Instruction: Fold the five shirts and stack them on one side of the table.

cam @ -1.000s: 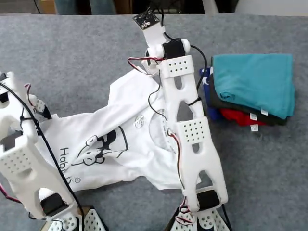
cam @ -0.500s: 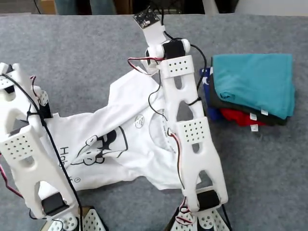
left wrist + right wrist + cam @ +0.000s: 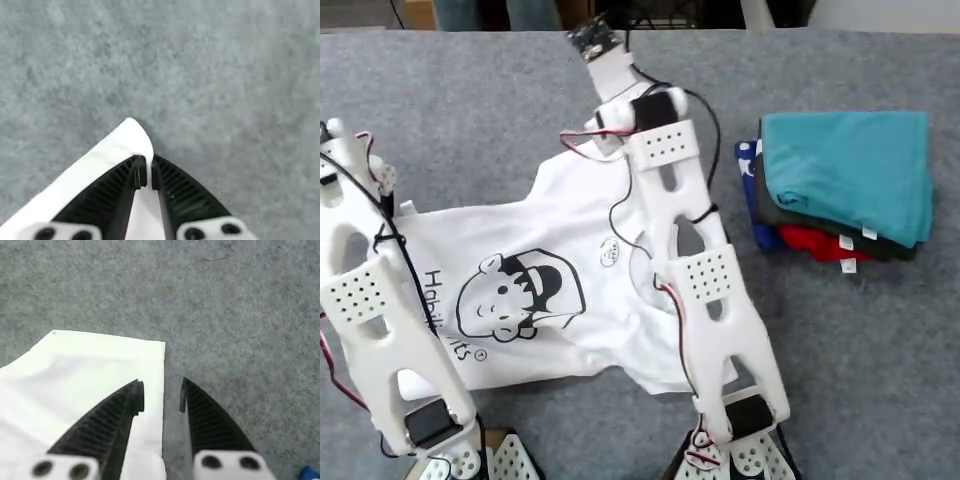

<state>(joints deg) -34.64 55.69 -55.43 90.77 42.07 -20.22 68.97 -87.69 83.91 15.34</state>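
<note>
Change: the white shirt (image 3: 550, 290) has been drawn out flatter than a second ago. Its end farthest from the stack (image 3: 840, 190) has travelled farther from it, and the printed cartoon face, bunched up before, now lies open. The left arm has swung away from the stack with that end. The right arm has shifted slightly the same way.

Item 1, white shirt: spread print-up on the grey surface (image 3: 470, 100), beside the stack and not touching it. The edge nearest the arm bases is wrinkled.

Item 2, stack: four folded shirts, with a teal shirt (image 3: 850, 170) on top. Dark grey, red and blue layers show at the side facing the white shirt.

Item 3, left hand (image 3: 144, 167): at the shirt corner farthest from the stack. Its fingers are pressed nearly together with a strip of white cloth pinched between them.

Item 4, right hand (image 3: 161, 392): at the shirt's sleeve on the side toward the stack. Its fingers are clearly parted, one over the sleeve and the other over bare surface, with the sleeve's edge lying between them. Nothing is clamped.
</note>
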